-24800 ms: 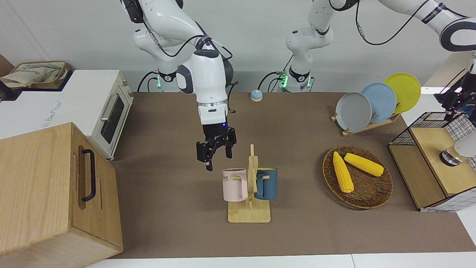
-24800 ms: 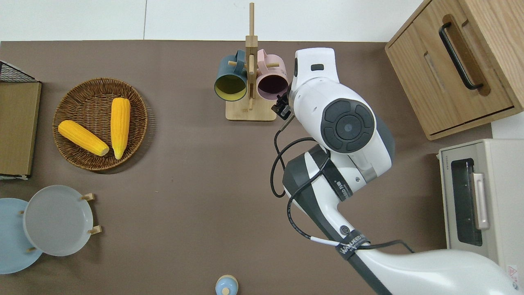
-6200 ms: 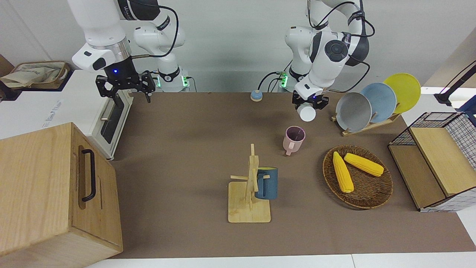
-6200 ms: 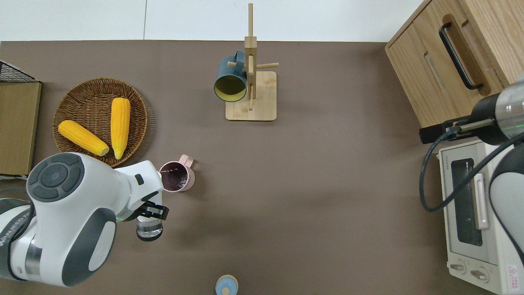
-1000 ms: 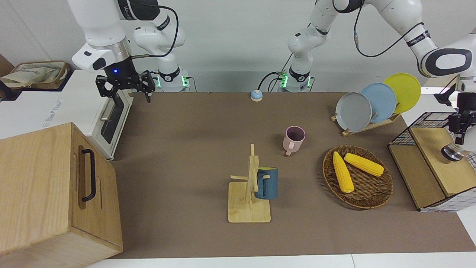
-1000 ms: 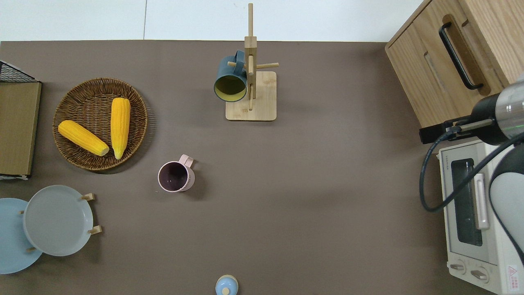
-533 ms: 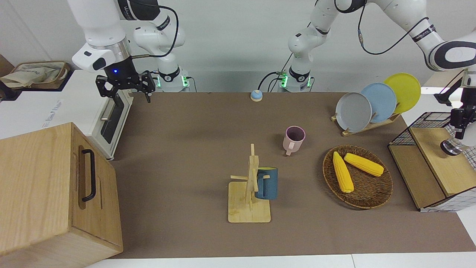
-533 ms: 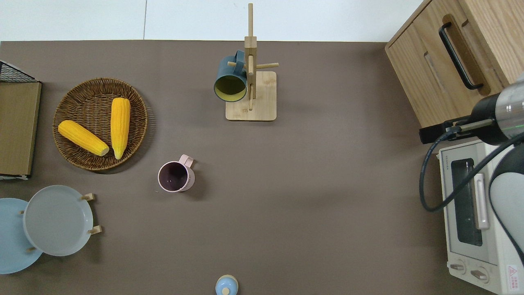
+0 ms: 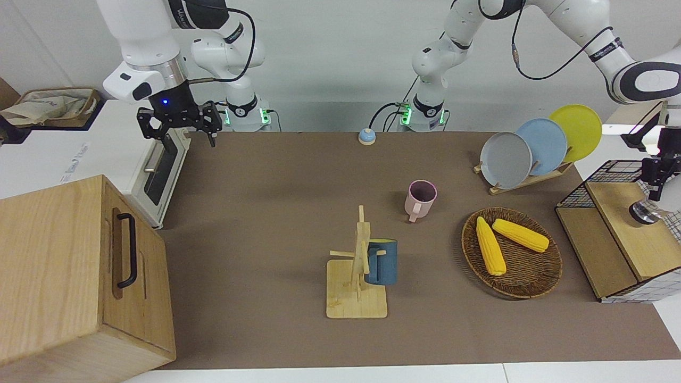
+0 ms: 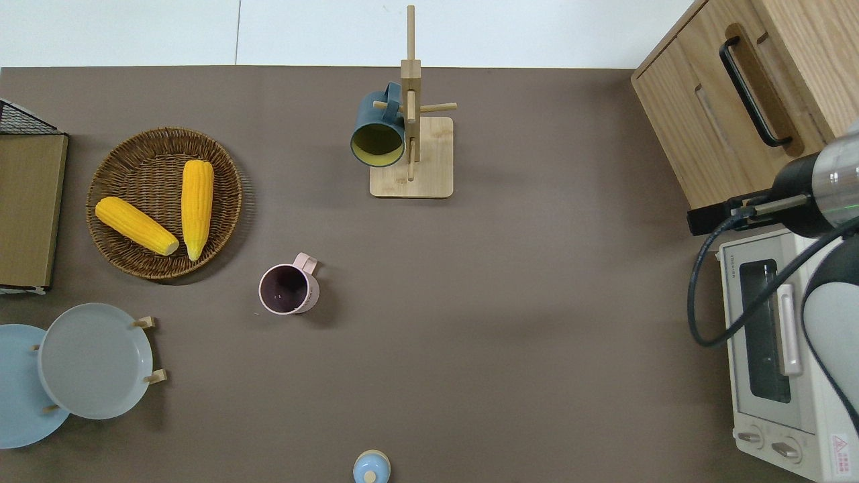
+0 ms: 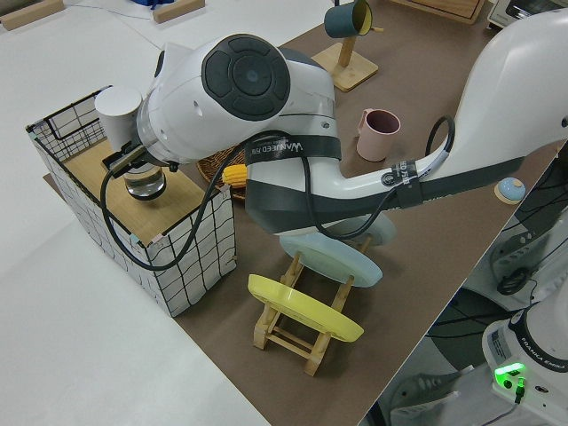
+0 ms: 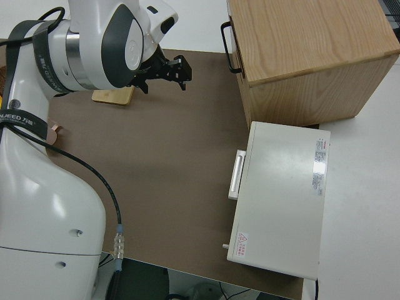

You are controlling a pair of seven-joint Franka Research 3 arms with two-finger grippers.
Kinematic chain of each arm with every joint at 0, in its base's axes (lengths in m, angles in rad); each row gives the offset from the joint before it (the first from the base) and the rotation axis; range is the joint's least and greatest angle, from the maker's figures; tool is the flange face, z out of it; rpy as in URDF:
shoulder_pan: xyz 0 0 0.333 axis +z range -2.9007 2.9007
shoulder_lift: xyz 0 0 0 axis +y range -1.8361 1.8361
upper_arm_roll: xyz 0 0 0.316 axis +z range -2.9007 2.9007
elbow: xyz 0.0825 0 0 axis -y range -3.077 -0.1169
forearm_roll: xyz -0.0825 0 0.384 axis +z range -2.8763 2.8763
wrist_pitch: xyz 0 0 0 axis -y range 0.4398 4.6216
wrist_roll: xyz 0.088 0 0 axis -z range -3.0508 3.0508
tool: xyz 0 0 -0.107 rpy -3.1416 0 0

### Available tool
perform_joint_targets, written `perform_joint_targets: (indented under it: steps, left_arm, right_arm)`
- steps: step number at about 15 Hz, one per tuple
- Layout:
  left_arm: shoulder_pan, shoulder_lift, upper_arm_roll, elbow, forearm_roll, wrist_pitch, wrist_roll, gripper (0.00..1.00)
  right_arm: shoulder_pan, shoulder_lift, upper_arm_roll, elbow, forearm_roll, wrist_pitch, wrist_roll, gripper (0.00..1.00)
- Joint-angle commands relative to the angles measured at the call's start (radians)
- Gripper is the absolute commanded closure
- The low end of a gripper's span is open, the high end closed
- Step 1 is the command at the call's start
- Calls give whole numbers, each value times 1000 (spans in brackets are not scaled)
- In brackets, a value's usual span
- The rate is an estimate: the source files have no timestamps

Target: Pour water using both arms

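A clear water bottle [image 11: 140,173] with a white cap is upright on or just above the wooden shelf [image 9: 630,234] of a wire crate at the left arm's end of the table. My left gripper [image 9: 655,183] [image 11: 131,161] is shut on its middle. Only the bottle's base [image 9: 642,213] and part of its white top show in the front view. The pink mug [image 9: 421,197] [image 10: 288,290] stands upright on the brown mat with a dark inside. My right arm is parked, and the right gripper [image 9: 178,126] [image 12: 164,70] is open and holds nothing.
A wooden mug rack [image 9: 356,298] carries a blue mug [image 9: 382,261]. A wicker basket [image 9: 524,284] holds two corn cobs. A plate rack [image 9: 532,151], a blue bell [image 9: 366,136], a toaster oven [image 9: 157,159] and a wooden cabinet [image 9: 64,266] also stand around.
Over the last second the left gripper has shifted the bottle slightly along the crate shelf away from the robots. The right arm and the pink mug have not moved.
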Motion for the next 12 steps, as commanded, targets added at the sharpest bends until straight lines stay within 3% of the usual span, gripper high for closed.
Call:
perform_joint_targets:
  steps: [1,7,8,9,12]
  left_arm:
    - [-6,-3,-1,-16,10,57,11,982]
    - [-6,11,-1,-25,7,78,31,911]
    - [-6,11,-1,-25,7,78,31,828]
    - [-8,13,-1,-25,7,78,31,806]
    - [-8,13,-3,-25,2,77,29,543]
  right_arm:
    - [-2,-4,1,4,2,-5,-9,9]
    - [-2,-4,1,4,2,-5,-9,11]
    - [-2,-2,1,4,2,-5,-9,11]
    - [-2,-4,1,4,2,-5,-9,9]
    - [-2,-2,1,4,2,-5,-9,11]
